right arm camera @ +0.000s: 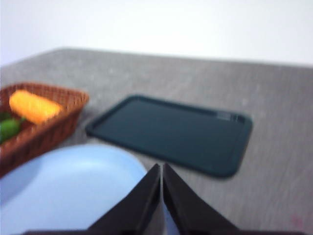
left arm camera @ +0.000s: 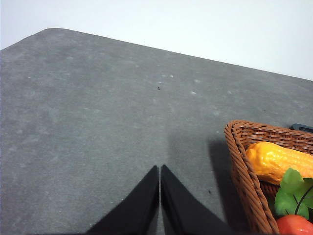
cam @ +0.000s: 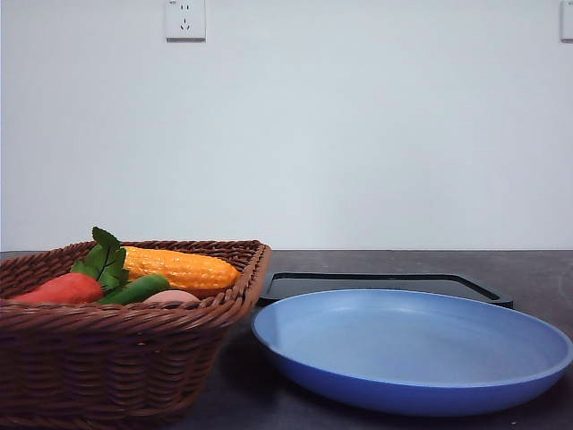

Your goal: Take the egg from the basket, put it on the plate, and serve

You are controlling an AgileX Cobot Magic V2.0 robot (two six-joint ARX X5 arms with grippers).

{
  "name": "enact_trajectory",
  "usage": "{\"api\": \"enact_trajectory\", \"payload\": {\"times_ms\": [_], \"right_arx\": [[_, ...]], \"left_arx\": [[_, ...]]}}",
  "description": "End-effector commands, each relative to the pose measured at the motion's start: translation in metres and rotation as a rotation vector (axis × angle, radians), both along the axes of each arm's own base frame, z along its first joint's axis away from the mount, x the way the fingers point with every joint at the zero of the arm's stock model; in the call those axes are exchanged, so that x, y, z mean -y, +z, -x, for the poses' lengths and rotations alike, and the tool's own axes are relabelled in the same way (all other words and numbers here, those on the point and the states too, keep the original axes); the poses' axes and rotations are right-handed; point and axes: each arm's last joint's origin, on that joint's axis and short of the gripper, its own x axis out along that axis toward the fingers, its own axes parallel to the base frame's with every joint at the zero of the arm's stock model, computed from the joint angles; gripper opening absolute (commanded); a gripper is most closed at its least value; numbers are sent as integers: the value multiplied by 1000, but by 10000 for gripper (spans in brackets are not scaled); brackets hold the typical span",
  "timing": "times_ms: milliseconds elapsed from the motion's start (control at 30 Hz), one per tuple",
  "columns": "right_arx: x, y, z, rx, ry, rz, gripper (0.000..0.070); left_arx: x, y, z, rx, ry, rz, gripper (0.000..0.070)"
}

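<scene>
Pinkish egg (cam: 170, 296) in wicker basket (cam: 107, 358), beside blue plate (cam: 412, 358).

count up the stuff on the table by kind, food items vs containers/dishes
Food items: 4 (corn cob, carrot, green vegetable, egg)
Containers and dishes: 3 (basket, plate, black tray)
Total: 7

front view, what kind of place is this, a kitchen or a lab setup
Most likely a lab or test bench staged as a kitchen task: a bare grey table, a plain white wall with an outlet, and toy-like produce in a wicker basket beside an empty blue plate.
</scene>
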Motion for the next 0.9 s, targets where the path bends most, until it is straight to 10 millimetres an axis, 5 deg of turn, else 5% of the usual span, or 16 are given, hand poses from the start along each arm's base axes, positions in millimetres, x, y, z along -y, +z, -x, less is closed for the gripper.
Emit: {"api": "enact_trajectory", "payload": {"times_ms": [0,300,533,867], "right_arx": [[0,4,0,26,-3,-61,0],[1,32,3,176,9,-350,0],[3,34,3,139,-50,-497,0],[6,51,10,-120,-198,-414,0]], "left_arx": [[0,-7,-1,-24,1,10,0],[0,-7,-1,-22,24,198,0],[4,-4,0,-30,-85,280,0],[5,49,8,-76,-123,288,0]]}}
